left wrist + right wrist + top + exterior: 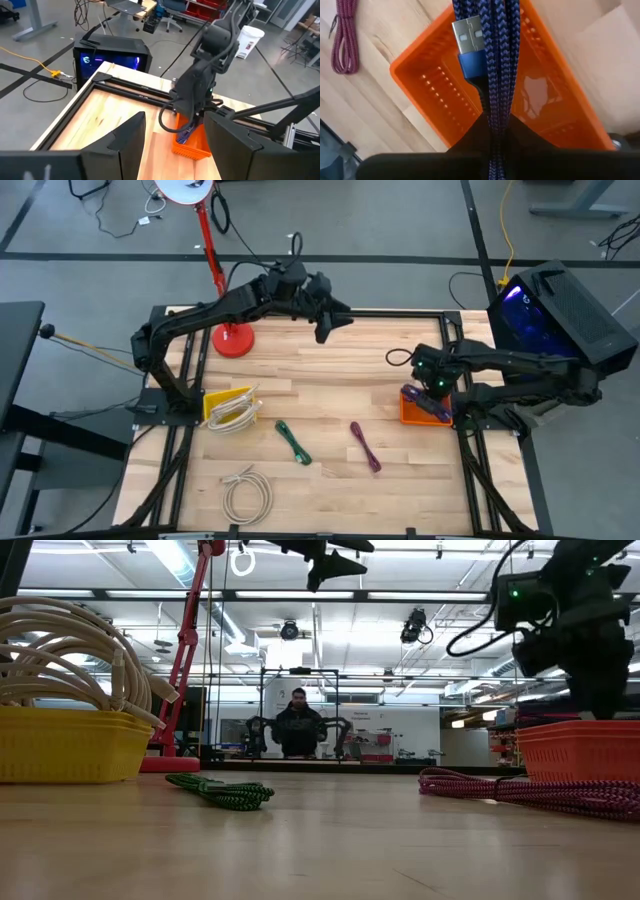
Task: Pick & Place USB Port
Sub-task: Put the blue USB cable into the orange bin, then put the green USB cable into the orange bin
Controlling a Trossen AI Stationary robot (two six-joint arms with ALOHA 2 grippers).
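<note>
A blue braided USB cable [495, 60], bundled in several strands with a silver plug [468, 35], is in my right gripper [492, 127], which is shut on it above the orange basket [435, 95] at the table's right edge [412, 412]. In the left wrist view the cable [185, 135] is over that basket [192, 145]. My left gripper [325, 318] is open and raised high over the table's far middle, touching nothing. My right gripper pinches the blue cable bundle [495, 107] between its two fingers, several strands together. The fingers come from above, pointing down, and grip across the strands. The bundle lies crosswise in them with its plug end over the inside of the orange basket. Whether it touches the basket's floor I cannot tell.
A magenta cable [365, 447] and a green cable [293, 442] lie on the table's middle. A white cable [247, 492] lies near the near edge. A yellow basket [232, 408] at the left holds white cables. A red lamp base [232, 338] stands at the far left.
</note>
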